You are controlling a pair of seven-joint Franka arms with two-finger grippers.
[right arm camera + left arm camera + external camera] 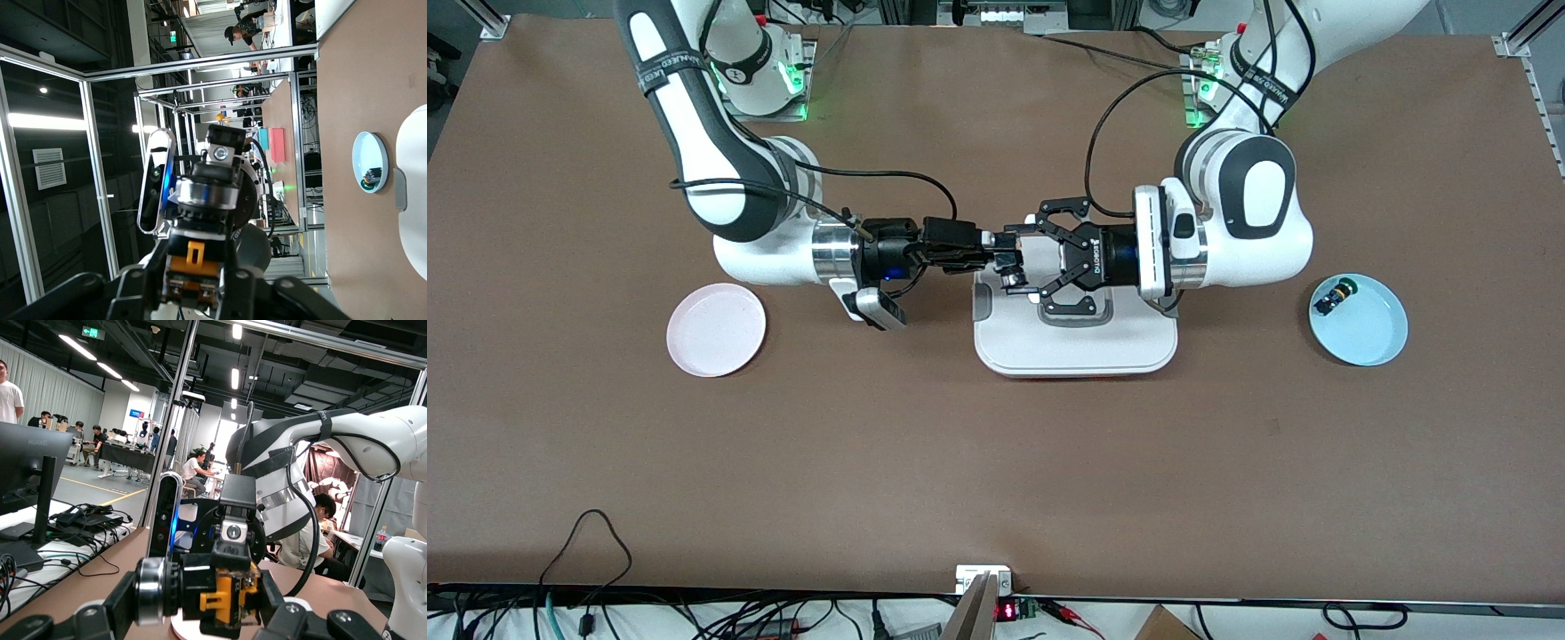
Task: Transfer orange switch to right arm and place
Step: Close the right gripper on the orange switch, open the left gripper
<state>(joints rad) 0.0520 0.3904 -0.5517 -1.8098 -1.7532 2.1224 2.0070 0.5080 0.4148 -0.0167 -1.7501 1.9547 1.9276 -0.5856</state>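
The orange switch [1009, 265], with a black body and orange parts, hangs in the air over the white tray [1076, 351], between the two grippers. My left gripper [1011, 258], the open-linkage claw, is shut on it: in the left wrist view its pads press both ends of the switch [230, 597] around the left gripper's middle [197, 600]. My right gripper [996, 251], slim and black behind a silver wrist band, comes from the right arm's end of the table. In the right wrist view its fingers [157, 287] press both sides of the switch [193, 263], so the right gripper [193, 287] is shut on it too.
A pink plate [716, 329] lies toward the right arm's end of the table. A light blue plate [1369, 342] toward the left arm's end holds a green-capped switch [1336, 295]. This plate also shows in the right wrist view [360, 150]. Cables run along the table's near edge.
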